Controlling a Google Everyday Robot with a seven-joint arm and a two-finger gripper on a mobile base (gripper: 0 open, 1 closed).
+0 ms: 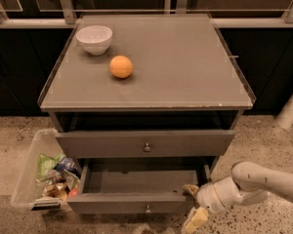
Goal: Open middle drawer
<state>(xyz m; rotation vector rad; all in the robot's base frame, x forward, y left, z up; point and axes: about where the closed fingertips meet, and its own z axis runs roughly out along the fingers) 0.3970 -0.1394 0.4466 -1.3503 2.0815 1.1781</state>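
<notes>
The middle drawer [136, 203] is the lower of the two grey fronts in view. It is pulled out, its empty inside shows, and a small round knob [147, 208] sits at the centre of its front. Above it is another grey drawer front [145, 143] with its own knob, only slightly out. My gripper [191, 204], on a white arm [254, 182] coming in from the right, is at the middle drawer's right front corner. Its tan fingers [189, 189] are spread apart, one above the front edge and one below.
A white bowl [94, 39] and an orange [121, 66] rest on the cabinet top [185, 67]. A clear plastic bin [27, 172] with snack packets stands on the floor against the cabinet's left side. A white post [290, 111] is at the right.
</notes>
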